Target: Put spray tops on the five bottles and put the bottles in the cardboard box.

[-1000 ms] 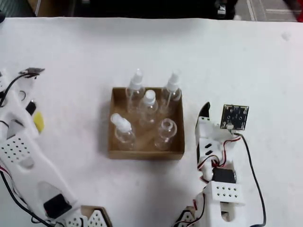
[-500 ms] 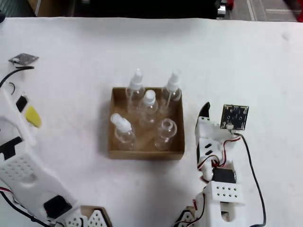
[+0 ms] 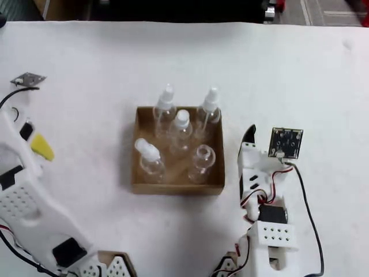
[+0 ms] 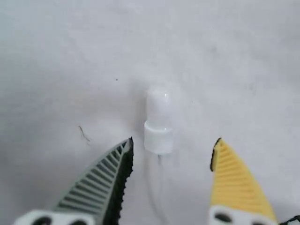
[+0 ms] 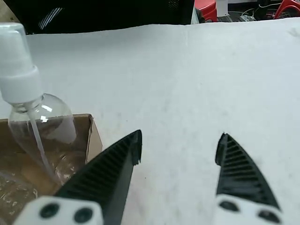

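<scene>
Swings left gripper [image 4: 173, 140] farther out from the cardboard box [image 3: 176, 188], jaws apart astride the loose spray top [image 4: 158, 122], the last piece needed for the capless bottle [image 3: 202, 156] inside.

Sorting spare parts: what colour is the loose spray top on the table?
The spray top is white; left wrist view shows it best.

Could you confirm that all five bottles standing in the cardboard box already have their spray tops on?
Not quite: five bottles stand in the cardboard box, but only four have spray tops. The high view shows the bare bottle at the box's lower right; a loose spray top lies on the table under the open left tool.
</scene>
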`<state>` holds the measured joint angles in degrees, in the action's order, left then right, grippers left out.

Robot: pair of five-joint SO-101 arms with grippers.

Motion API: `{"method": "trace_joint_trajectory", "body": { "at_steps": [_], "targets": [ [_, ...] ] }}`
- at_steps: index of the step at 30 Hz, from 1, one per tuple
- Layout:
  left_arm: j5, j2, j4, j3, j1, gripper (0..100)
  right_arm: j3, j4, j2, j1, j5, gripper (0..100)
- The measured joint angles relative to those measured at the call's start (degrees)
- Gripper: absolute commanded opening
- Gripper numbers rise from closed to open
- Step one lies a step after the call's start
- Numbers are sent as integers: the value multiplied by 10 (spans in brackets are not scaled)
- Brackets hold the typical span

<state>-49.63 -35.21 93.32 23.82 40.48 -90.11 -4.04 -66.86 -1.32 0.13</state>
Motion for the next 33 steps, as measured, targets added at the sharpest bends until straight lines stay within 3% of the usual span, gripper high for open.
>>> {"method": "trace_joint_trajectory", "body": {
  "at_steps": [14, 22, 33],
  "targets": [
    [3, -48, -38, 0, 5, 248, 0, 0, 0, 0, 0, 233],
    [105, -48, -4, 0, 4, 248, 0, 0, 0, 0, 0, 233],
    [31, -48, 25, 0, 4, 248, 0, 0, 0, 0, 0, 233]
  ]
}}
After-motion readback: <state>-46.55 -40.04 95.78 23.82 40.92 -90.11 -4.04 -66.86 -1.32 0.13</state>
